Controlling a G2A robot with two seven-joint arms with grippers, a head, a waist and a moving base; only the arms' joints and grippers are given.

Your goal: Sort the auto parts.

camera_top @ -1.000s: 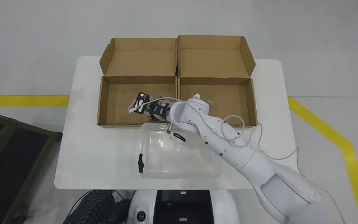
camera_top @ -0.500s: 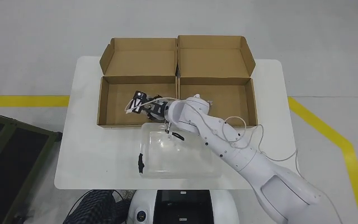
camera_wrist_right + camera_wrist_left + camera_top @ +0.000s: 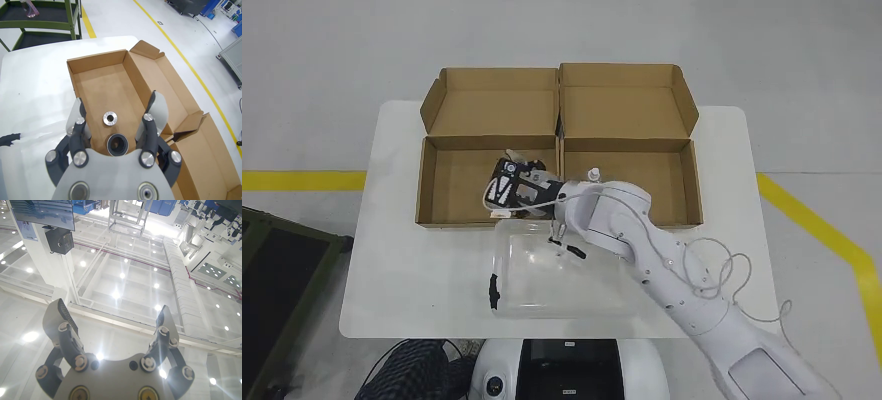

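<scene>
My right gripper (image 3: 117, 98) hangs open above the floor of the left cardboard box (image 3: 105, 85), nothing between its fingers. Below it on the box floor lie a silver metal bushing (image 3: 110, 118) and, closer to the wrist, a black ring with a bright rim (image 3: 117, 145). From the top view the right gripper (image 3: 508, 186) sits over the right half of the left box (image 3: 452, 190), covering both parts. The right box (image 3: 642, 185) beside it holds nothing I can see. My left gripper (image 3: 111, 305) is open and points up at the ceiling.
A clear plastic tray (image 3: 572, 285) lies in front of the boxes, with a black piece (image 3: 494, 290) at its left edge. Both box lids (image 3: 497, 105) stand open at the back. A green shelf cart (image 3: 37, 19) stands off the table's left side.
The right wrist has turned and the gripper has shifted a little to the right over the left box. The forearm has swung rightward.
</scene>
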